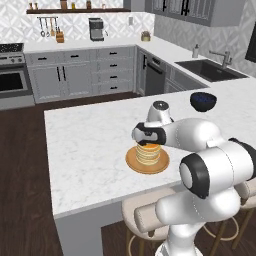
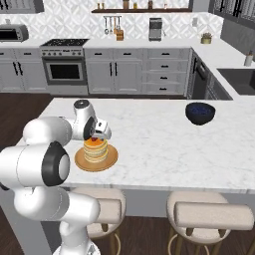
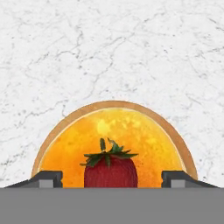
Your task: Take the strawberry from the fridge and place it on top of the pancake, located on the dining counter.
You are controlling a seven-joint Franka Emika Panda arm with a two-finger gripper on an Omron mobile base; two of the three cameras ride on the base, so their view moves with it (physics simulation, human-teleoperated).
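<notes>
Risk: the strawberry point(image 3: 110, 169) is sitting on the rounded top of the pancake point(image 3: 131, 131); a fingertip brushing it on lifting could be rolling it off (judgement).
Gripper point(image 3: 111, 179): jaws are standing wide apart, either side of the berry, gripping nothing.
Location: pancake stack is resting on the dining counter point(image 1: 85, 145), near edge.
</notes>
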